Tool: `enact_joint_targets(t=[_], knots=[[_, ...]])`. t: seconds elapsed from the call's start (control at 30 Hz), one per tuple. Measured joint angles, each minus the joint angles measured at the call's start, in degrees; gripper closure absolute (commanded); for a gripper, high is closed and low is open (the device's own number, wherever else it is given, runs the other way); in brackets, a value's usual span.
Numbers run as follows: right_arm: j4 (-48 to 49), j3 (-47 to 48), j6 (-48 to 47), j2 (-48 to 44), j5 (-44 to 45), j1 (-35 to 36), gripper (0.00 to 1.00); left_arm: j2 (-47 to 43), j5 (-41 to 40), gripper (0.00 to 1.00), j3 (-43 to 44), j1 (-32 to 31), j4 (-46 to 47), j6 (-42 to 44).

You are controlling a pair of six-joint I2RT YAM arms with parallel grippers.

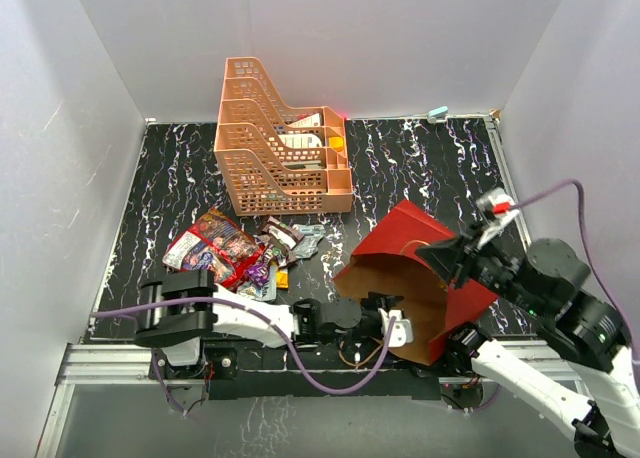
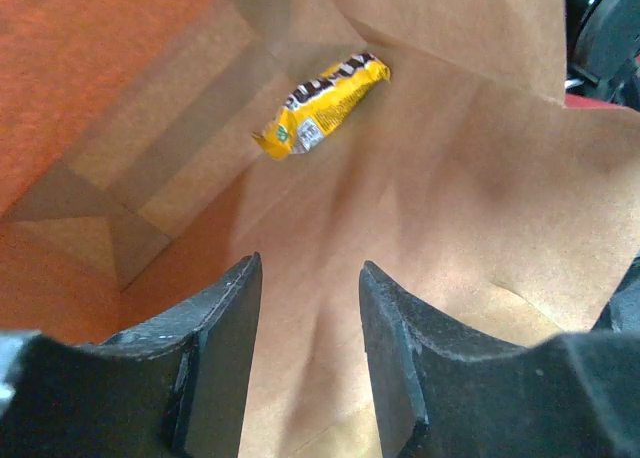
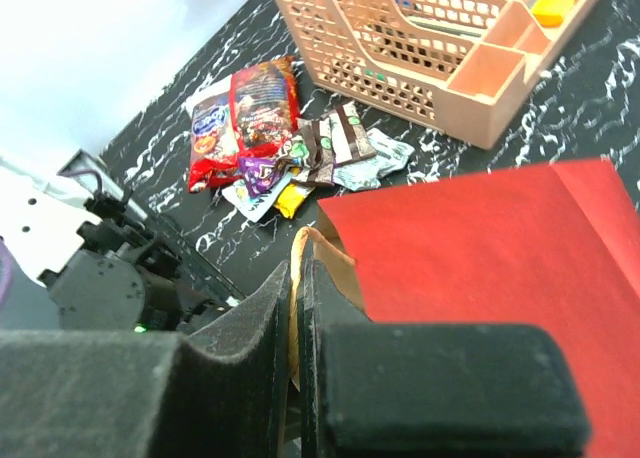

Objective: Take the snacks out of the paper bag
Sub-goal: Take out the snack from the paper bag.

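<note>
The paper bag (image 1: pixel 410 240) lies on its side, dark red outside, its brown mouth facing the arms. My left gripper (image 2: pixel 308 268) reaches into that mouth (image 1: pixel 385 323), jaws apart with only bare kraft paper (image 2: pixel 450 208) between them. Deep in the bag, well beyond the fingertips, lies a yellow snack packet (image 2: pixel 322 103). My right gripper (image 3: pixel 301 268) is shut on the bag's cord handle and holds it up (image 1: pixel 455 258). Several snacks (image 1: pixel 240 253) lie in a pile on the table left of the bag, among them a large red bag (image 3: pixel 255 103).
An orange lattice tray rack (image 1: pixel 280 138) with items in it stands at the back centre, also in the right wrist view (image 3: pixel 440 38). The black marbled table (image 1: pixel 170 178) is walled in white on three sides. A metal rail (image 1: pixel 100 363) runs along the near edge.
</note>
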Motion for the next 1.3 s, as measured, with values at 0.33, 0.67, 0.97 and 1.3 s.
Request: enact_joint_targets(t=[0.33,0.67,0.97,1.3], knots=[[14.86,10.97,-13.68,28.92,-19.12,0.04,0.93,-18.58,-3.74,0.58,-11.15,0.00,0.26,-6.67],[13.22,10.62,-16.06,31.06,-34.73,0.26,0.93,-19.23,-4.74,0.56,-14.38,0.13,-0.17,-12.41],[7.78,-2.43,-5.90,3.56,-22.47,0.26,0.93,-9.68,-3.13,0.50,-12.63,-0.15,-0.44,-16.00],[1.88,-4.46,0.37,5.11,-18.64,0.26,0.93,-10.60,-2.01,0.42,-12.22,-0.61,-1.66,-17.57]])
